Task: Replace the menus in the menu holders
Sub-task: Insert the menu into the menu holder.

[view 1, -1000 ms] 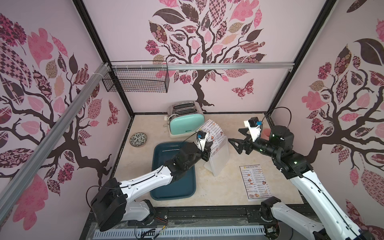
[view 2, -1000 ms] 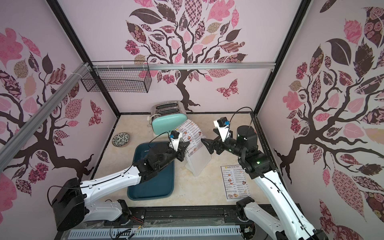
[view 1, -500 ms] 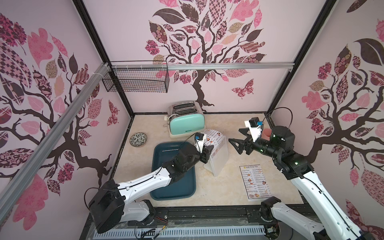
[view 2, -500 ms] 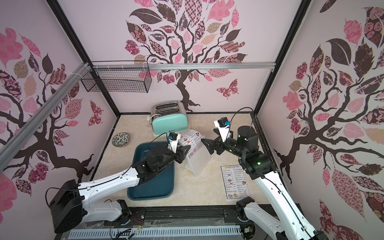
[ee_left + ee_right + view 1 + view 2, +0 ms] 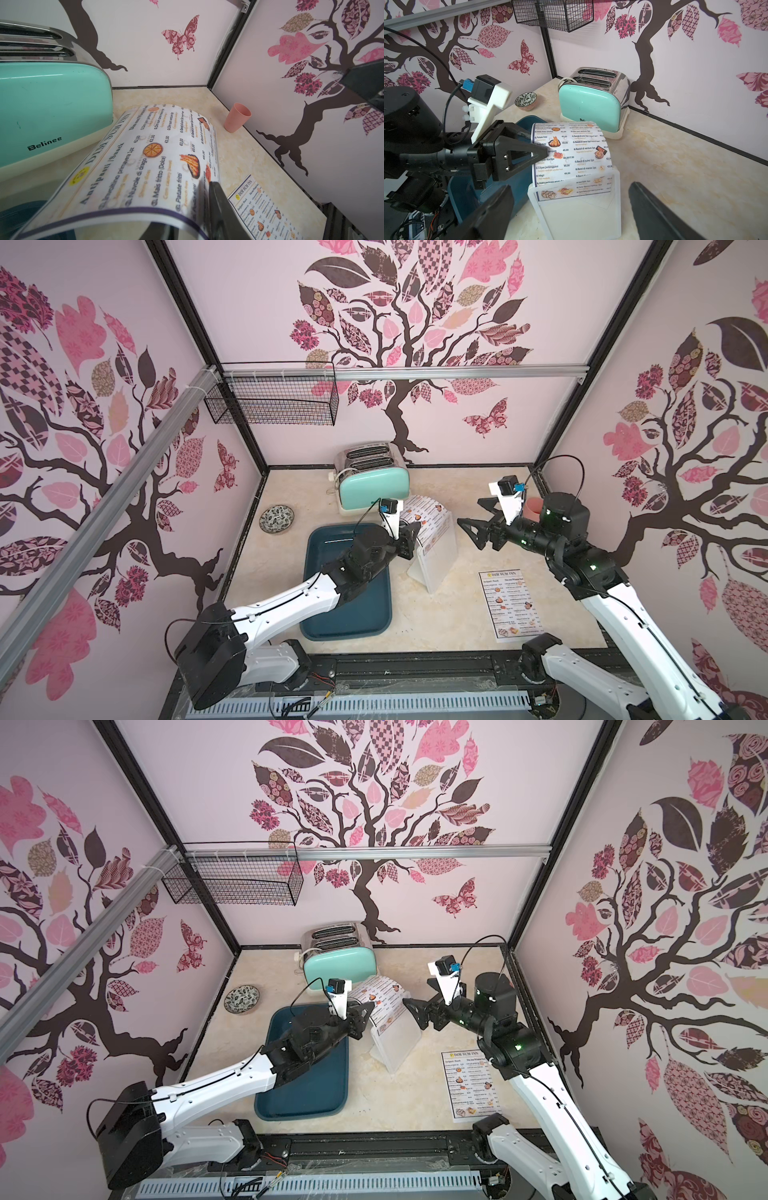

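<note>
Cream marbled tabletop [image 5: 478,489], pink tree-patterned walls: your left gripper [image 5: 413,533], its arm stretched over the teal tray [image 5: 357,620], has narrowed jaws at the curled menu [image 5: 430,516] standing in the menu holder [image 5: 436,568]; you can't tell if they pinch it. Beside it your right gripper [image 5: 468,510] hovers with jaws wide apart. The second menu [image 5: 512,605] lies flat.

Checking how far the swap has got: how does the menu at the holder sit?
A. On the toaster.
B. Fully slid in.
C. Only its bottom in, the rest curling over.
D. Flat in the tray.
C: only the bottom strip of the menu sits inside the holder; the rest curls over toward the toaster.
</note>
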Robot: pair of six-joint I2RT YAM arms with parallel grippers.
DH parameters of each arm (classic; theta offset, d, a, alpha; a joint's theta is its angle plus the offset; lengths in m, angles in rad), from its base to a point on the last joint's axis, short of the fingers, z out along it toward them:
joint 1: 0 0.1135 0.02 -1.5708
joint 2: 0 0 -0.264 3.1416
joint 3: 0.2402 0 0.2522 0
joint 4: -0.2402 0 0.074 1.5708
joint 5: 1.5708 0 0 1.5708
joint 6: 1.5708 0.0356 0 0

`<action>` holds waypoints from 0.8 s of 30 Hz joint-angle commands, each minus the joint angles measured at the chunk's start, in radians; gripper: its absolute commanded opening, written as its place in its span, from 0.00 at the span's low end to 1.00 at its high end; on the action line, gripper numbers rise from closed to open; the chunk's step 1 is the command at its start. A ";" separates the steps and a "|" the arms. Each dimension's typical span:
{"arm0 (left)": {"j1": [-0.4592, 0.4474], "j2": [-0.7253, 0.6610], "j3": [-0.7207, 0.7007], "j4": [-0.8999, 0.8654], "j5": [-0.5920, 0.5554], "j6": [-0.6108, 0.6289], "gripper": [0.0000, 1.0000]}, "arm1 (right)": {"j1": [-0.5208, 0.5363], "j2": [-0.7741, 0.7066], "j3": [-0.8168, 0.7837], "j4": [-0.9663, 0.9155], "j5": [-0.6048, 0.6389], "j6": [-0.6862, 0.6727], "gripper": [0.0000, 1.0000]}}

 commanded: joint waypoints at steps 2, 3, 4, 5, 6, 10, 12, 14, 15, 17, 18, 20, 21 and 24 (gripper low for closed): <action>0.004 -0.008 0.024 0.037 0.047 0.007 0.13 | 0.001 -0.019 0.021 -0.008 -0.011 -0.002 0.93; 0.004 -0.008 0.023 0.041 0.057 0.015 0.10 | 0.002 -0.020 0.020 -0.008 -0.011 -0.002 0.93; 0.002 -0.010 0.020 0.044 0.074 0.023 0.08 | 0.002 -0.018 0.021 -0.007 -0.012 -0.002 0.93; 0.002 -0.010 0.016 0.048 0.087 0.033 0.07 | 0.002 -0.018 0.021 -0.006 -0.013 -0.002 0.93; 0.000 -0.011 0.012 0.050 0.098 0.041 0.06 | 0.001 -0.018 0.022 -0.006 -0.013 -0.001 0.93; -0.035 -0.012 -0.006 0.056 0.088 0.101 0.05 | 0.002 -0.015 0.020 -0.006 -0.013 -0.001 0.93; -0.042 -0.008 -0.020 0.066 0.087 0.108 0.05 | 0.002 -0.015 0.024 -0.008 -0.012 0.000 0.93; -0.042 -0.011 -0.040 0.082 0.081 0.114 0.05 | 0.002 -0.015 0.026 -0.008 -0.011 0.000 0.93; -0.042 -0.015 -0.054 0.097 0.081 0.115 0.06 | 0.001 -0.015 0.028 -0.009 -0.010 0.000 0.93; -0.043 -0.020 -0.076 0.120 0.087 0.118 0.06 | 0.002 -0.015 0.028 -0.011 -0.009 0.000 0.93; -0.044 -0.021 -0.083 0.119 0.091 0.118 0.07 | 0.001 -0.015 0.027 -0.011 -0.008 0.000 0.93; -0.044 -0.020 -0.087 0.109 0.095 0.119 0.08 | 0.002 -0.014 0.029 -0.009 -0.007 0.000 0.93; -0.044 -0.017 -0.091 0.105 0.092 0.117 0.10 | 0.002 -0.014 0.031 -0.009 -0.007 0.001 0.93; -0.044 -0.021 -0.088 0.097 0.084 0.120 0.24 | 0.001 -0.010 0.034 -0.009 -0.005 0.001 0.93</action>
